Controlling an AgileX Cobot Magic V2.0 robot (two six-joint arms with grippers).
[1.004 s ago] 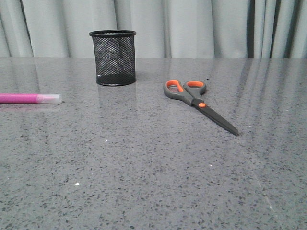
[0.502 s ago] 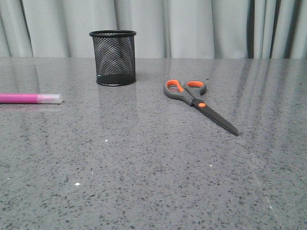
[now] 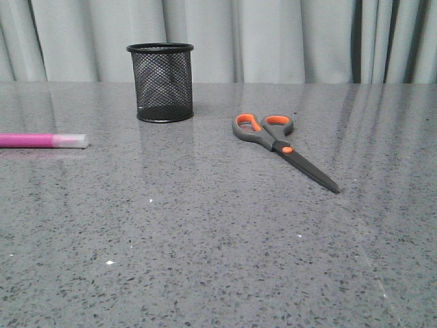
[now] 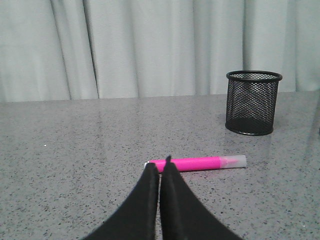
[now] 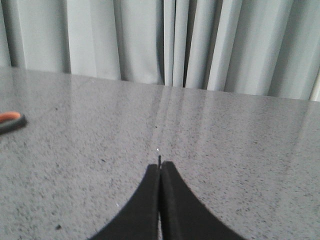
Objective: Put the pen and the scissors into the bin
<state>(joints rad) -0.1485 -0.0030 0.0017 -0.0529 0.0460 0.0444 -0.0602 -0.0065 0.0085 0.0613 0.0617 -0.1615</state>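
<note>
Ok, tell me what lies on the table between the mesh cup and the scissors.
Nothing: in the front view the stretch of table between the cup and the scissors is bare.

Low front view; two forward-facing wrist views

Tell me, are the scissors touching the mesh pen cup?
Apart. The front view shows bare tabletop between the scissors and the mesh pen cup.

Illumination is even and diffuse. The polished desk (image 3: 218, 260) shows soft vertical reflections of the curtain (image 3: 273, 41). Shadows are faint. Focus is sharp; no edge distortion.
</note>
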